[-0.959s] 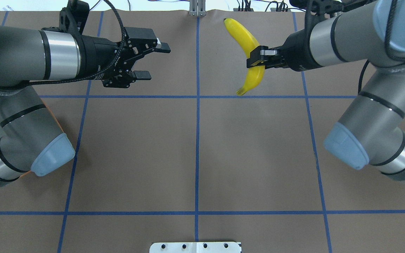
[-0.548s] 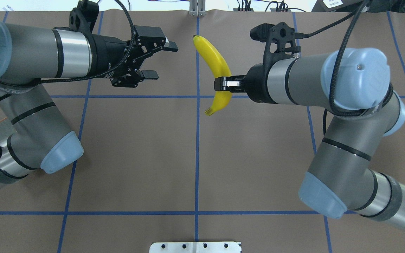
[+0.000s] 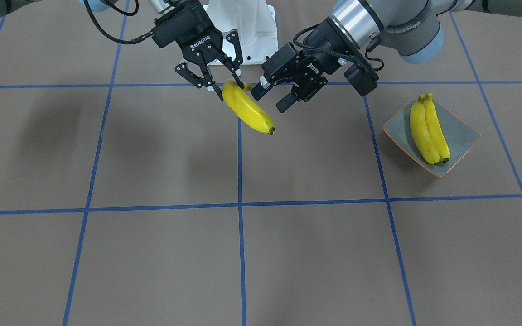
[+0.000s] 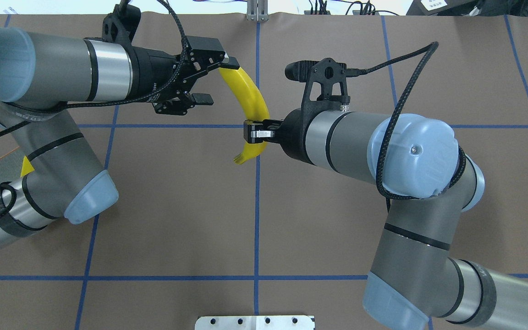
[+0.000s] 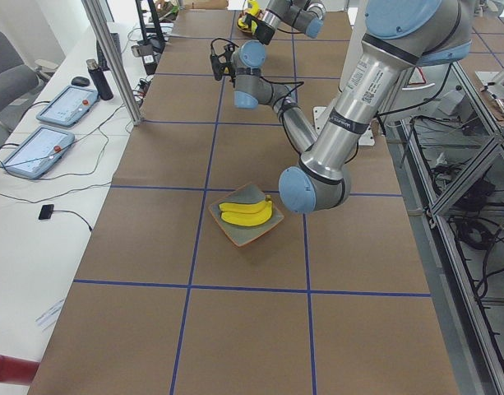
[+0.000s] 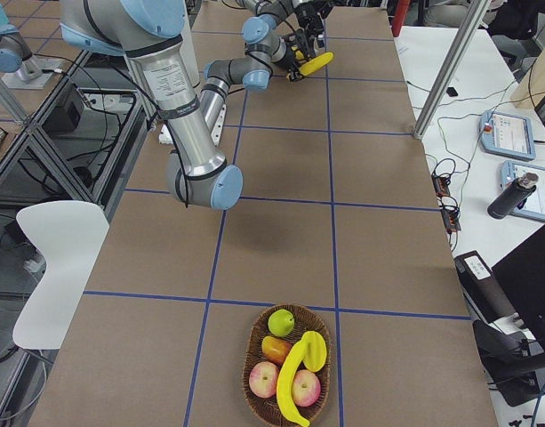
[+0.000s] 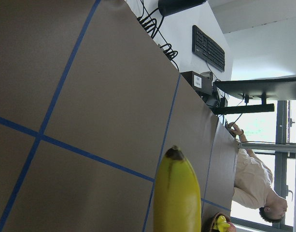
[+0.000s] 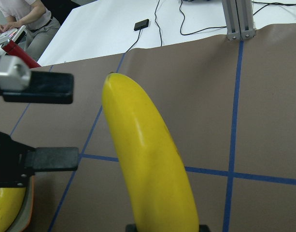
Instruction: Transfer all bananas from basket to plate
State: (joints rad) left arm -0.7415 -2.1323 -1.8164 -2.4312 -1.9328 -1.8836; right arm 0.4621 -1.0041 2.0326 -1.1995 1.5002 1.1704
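Both arms reach in roughly level above the bench, wrists pointing at each other. The right gripper (image 4: 255, 134) has its jaws clamped on a banana (image 4: 251, 94) below mid-length. The left gripper (image 4: 218, 81) holds its jaws spread, just beside the banana's far end.

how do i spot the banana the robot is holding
Look above the blue centre line that runs down the middle of the table. The banana is held there by the right gripper, its far tip beside the open left gripper. Unlike the two bananas on the plate and the one in the basket, it hangs in mid-air.
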